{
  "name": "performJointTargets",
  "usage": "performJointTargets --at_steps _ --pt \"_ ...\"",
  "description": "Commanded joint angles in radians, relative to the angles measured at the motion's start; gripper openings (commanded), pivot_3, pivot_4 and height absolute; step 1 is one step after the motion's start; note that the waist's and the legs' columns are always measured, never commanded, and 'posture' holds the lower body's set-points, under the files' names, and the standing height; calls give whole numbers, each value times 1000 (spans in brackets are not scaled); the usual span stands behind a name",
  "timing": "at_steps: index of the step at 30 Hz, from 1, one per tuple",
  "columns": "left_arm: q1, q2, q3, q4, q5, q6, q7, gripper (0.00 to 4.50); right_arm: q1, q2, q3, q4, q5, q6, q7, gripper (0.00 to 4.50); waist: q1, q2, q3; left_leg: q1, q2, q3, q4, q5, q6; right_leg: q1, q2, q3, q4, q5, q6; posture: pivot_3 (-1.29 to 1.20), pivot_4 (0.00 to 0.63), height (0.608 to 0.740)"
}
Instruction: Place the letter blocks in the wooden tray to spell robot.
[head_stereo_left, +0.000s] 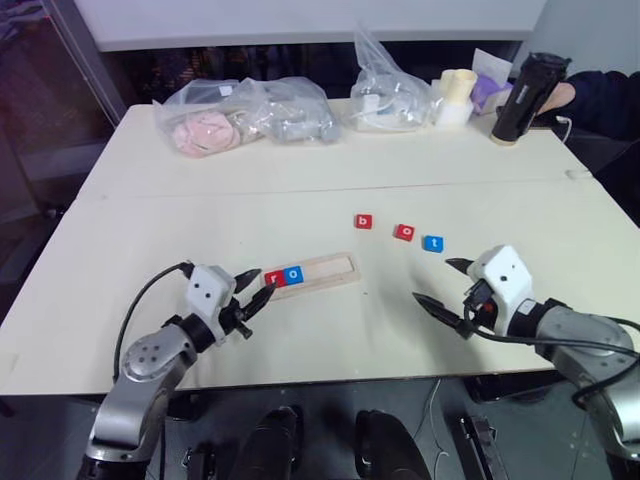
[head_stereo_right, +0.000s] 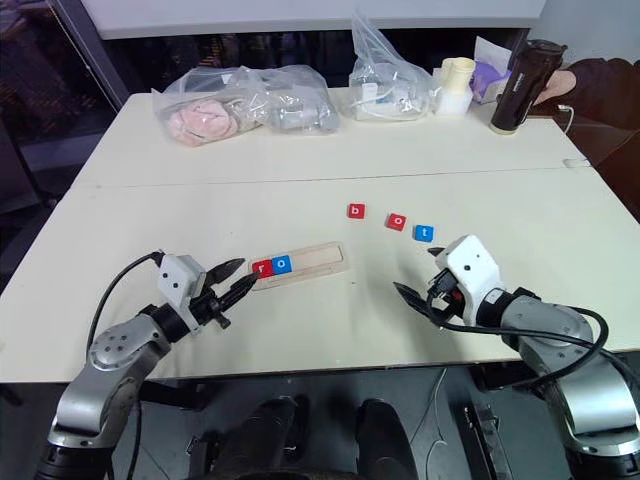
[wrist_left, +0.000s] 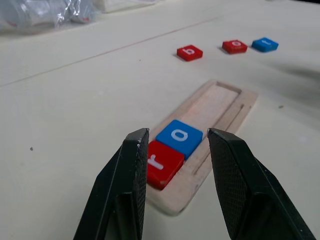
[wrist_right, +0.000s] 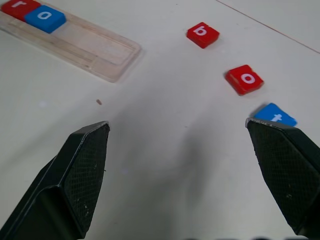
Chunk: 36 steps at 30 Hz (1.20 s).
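Two blocks sitting in the wooden tray (head_stereo_left: 313, 272), three waiting beyond.
Left gripper (head_stereo_left: 258, 289) hovering narrowed, empty, beside red r (head_stereo_left: 273, 279) and blue o (head_stereo_left: 293, 274); right gripper (head_stereo_left: 441, 283) spread wide, empty; farther off lying red b (head_stereo_left: 363, 221), red o (head_stereo_left: 403, 232), blue t (head_stereo_left: 432, 243).

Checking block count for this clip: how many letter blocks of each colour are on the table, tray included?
Red letter blocks: 3, r in the wooden tray, b and o loose on the table.
Blue letter blocks: 2, o in the tray, t loose.
Total: 5
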Motion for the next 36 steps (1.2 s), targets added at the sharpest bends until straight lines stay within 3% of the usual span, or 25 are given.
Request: performJointTargets --at_steps 1,10,25,31,35,36 --pt "3 29 27 -45 -23 5 -22 1907 -3 7 5 -38 9 -6 -12 4500 0 0 0 0 0 0 0 0 0 0 0 0 0 0 0 0 150 738" --pt "-16 130 68 -85 -124 105 -95 1907 -16 42 65 -31 -4 -21 -46 4500 -1 0 0 -1 0 0 0 0 0 -1 0 0 0 0 0 0 150 738" --pt "-65 170 39 -36 -136 147 -152 1907 -37 55 98 -10 -21 -53 -70 4500 0 0 0 -2 0 0 0 0 0 -2 0 0 0 0 0 0 150 738" --pt "-146 221 15 59 -125 133 -249 1907 -33 63 114 -23 -28 -53 -82 4500 0 0 0 -2 0 0 0 0 0 -2 0 0 0 0 0 0 150 738" --pt "-259 280 -1 233 -79 58 -363 1907 -40 75 138 -33 -35 -50 -92 4500 0 0 0 -2 0 0 0 0 0 -2 0 0 0 0 0 0 150 738" --pt "-291 292 -11 282 -65 31 -397 2428 -43 77 142 -34 -37 -50 -94 4500 0 0 0 -2 0 0 0 0 0 -2 0 0 0 0 0 0 150 738"
